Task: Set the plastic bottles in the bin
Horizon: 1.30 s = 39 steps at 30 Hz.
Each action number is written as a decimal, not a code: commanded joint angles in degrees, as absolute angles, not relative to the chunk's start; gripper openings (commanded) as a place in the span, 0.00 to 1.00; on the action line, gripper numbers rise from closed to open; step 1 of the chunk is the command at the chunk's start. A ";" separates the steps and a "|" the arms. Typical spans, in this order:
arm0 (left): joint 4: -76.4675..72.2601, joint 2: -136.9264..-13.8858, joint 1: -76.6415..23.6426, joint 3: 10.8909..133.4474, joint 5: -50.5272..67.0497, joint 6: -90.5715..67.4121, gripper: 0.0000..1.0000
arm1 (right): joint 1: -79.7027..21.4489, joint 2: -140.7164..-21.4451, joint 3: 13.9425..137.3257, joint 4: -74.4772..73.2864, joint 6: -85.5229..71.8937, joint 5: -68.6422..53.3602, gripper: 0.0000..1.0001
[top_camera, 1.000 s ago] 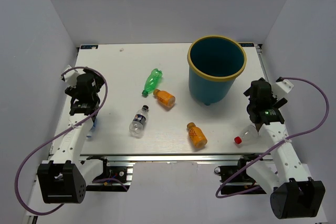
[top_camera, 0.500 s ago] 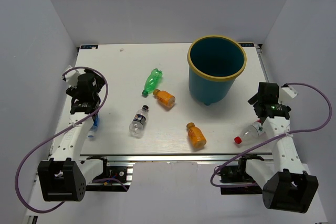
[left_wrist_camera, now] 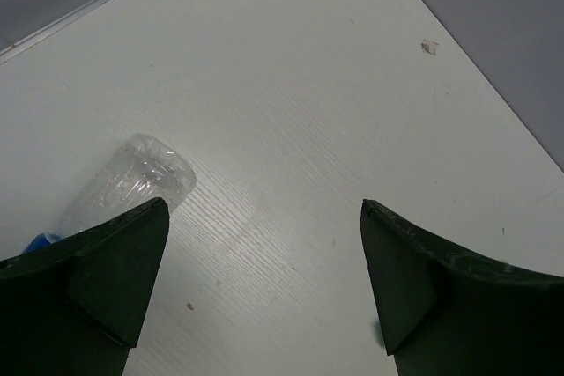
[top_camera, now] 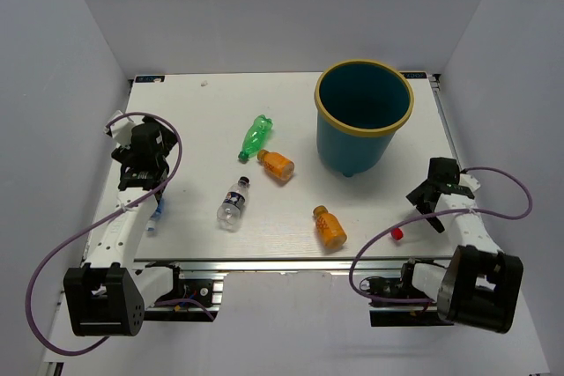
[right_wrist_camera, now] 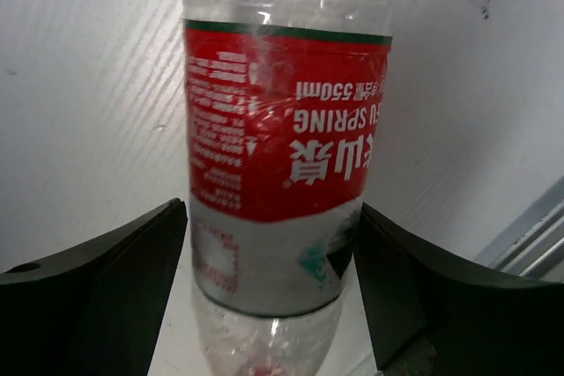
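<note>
The teal bin (top_camera: 364, 121) with a yellow rim stands at the back right. A green bottle (top_camera: 255, 136), an orange bottle (top_camera: 278, 164), a clear dark-label bottle (top_camera: 233, 203) and a second orange bottle (top_camera: 330, 227) lie mid-table. My right gripper (top_camera: 426, 210) is open, its jaws either side of a clear red-label bottle (right_wrist_camera: 282, 129) lying on the table; only its red cap (top_camera: 397, 233) shows from above. My left gripper (left_wrist_camera: 264, 209) is open and empty above the table, with a clear blue-label bottle (left_wrist_camera: 132, 184) by its left finger; that bottle also shows in the top view (top_camera: 157, 215).
The table's right edge and metal rail (right_wrist_camera: 529, 235) run close beside the right gripper. The table's front edge (top_camera: 282, 260) lies just below the near orange bottle. Grey walls enclose the table on three sides.
My right arm has swung toward the front edge and lowered over the red-label bottle, which now lies between its jaws. The left arm has barely moved.
</note>
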<state>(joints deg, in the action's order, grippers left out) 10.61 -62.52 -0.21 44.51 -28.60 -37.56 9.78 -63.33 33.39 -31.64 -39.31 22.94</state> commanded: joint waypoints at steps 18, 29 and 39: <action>11.78 -63.37 -0.26 46.14 -29.18 -37.88 0.98 | 8.18 -57.30 61.84 -21.01 -28.32 19.25 0.33; 13.88 -62.84 -0.18 46.85 -31.37 -38.41 0.98 | -20.99 -83.39 97.63 -16.62 0.25 30.06 0.40; 15.38 -61.70 -0.26 47.11 -34.10 -39.02 0.98 | -26.46 -90.97 101.52 -16.26 2.29 32.88 0.82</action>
<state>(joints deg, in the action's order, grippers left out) 14.28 -62.85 -0.21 44.77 -32.38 -38.59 -26.92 -96.01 98.56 -18.72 1.91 32.14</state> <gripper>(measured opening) 0.982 0.774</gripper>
